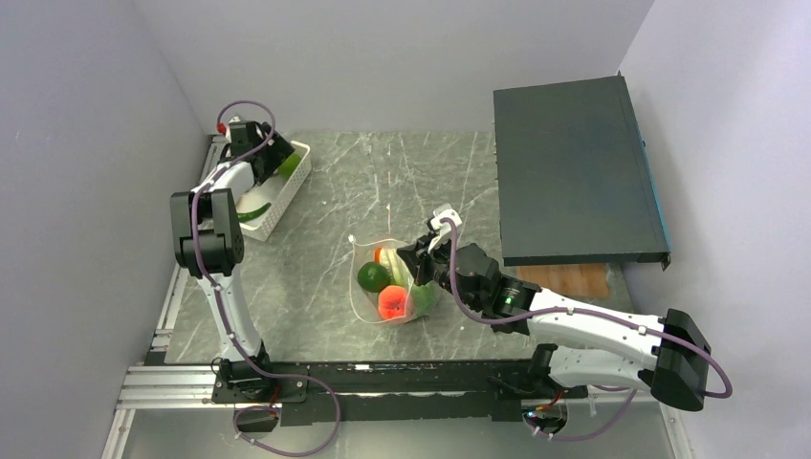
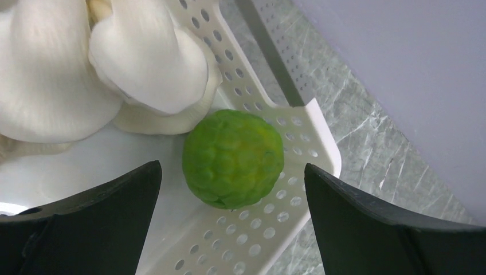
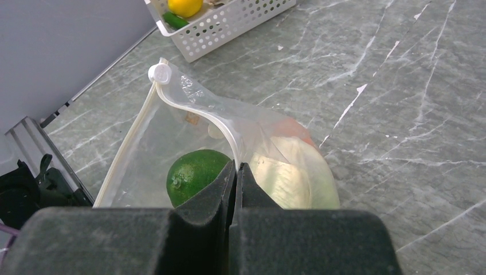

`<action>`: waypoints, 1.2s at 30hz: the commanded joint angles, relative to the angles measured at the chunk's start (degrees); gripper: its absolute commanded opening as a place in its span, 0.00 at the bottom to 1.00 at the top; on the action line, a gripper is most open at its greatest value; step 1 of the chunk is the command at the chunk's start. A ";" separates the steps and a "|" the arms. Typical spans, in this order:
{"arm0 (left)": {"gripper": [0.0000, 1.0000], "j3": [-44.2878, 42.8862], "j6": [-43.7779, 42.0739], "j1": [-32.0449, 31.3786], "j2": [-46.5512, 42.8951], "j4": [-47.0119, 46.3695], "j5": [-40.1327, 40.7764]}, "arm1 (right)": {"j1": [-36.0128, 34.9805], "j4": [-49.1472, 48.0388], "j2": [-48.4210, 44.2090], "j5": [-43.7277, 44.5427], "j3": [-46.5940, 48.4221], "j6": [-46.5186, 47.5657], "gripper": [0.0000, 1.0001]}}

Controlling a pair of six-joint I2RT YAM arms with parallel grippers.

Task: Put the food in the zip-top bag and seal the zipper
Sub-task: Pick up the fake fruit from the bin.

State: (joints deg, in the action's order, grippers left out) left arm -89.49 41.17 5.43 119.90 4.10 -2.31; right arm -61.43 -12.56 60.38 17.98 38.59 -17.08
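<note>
Clear crinkly plastic: one zip-top bag (image 1: 397,287), lying on the grey marbled table (image 1: 383,182) between the two arms, its mouth gaping. Contents so far are a smooth green lime (image 3: 192,175), a red-orange fruit (image 1: 392,302) and pale lettuce (image 3: 292,172). The zipper (image 3: 200,109) is unsealed, with its white slider (image 3: 159,73) parked at one end. The step in hand looks like loading, partly done: the white basket (image 2: 286,212) at the far left holds pale mushrooms (image 2: 114,63), a bumpy green fruit (image 2: 233,157), a yellow citrus (image 3: 184,6) and a dark green vegetable (image 3: 175,20). The left gripper (image 2: 232,167) hangs over the basket corner, jaws spread wide either side of the bumpy fruit, holding nothing and apparently clear of it. The right gripper (image 3: 236,172) is pinched tight on the bag's rim at the zipper strip, lifting one lip. The next move likely calls for the left jaws to descend and close on the fruit without catching the mushrooms just beside it, then carry it to the held-open mouth.
</note>
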 commanded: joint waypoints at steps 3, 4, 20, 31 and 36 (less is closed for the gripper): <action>1.00 -3.42 5.83 -0.11 3.37 0.73 -3.33 | -0.09 -2.91 -0.27 1.55 0.52 0.64 0.00; 1.00 -3.61 6.19 -0.01 4.09 0.44 -3.69 | -0.08 -2.85 -0.25 1.58 0.52 0.66 0.00; 0.46 -1.68 3.80 2.08 3.76 -4.19 -6.09 | -0.08 -3.17 0.61 1.97 0.52 1.00 0.00; 0.39 2.42 -8.84 2.91 -12.38 4.95 -4.13 | -0.08 -2.94 1.54 1.51 1.04 0.91 0.00; 0.36 6.38 -10.80 3.69 -21.41 10.19 -6.98 | -0.10 -2.50 1.92 1.58 1.31 0.93 0.00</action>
State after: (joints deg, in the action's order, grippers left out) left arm -85.36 34.09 8.32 106.96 10.13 -7.31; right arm -61.43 -12.62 62.06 18.98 38.59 -16.86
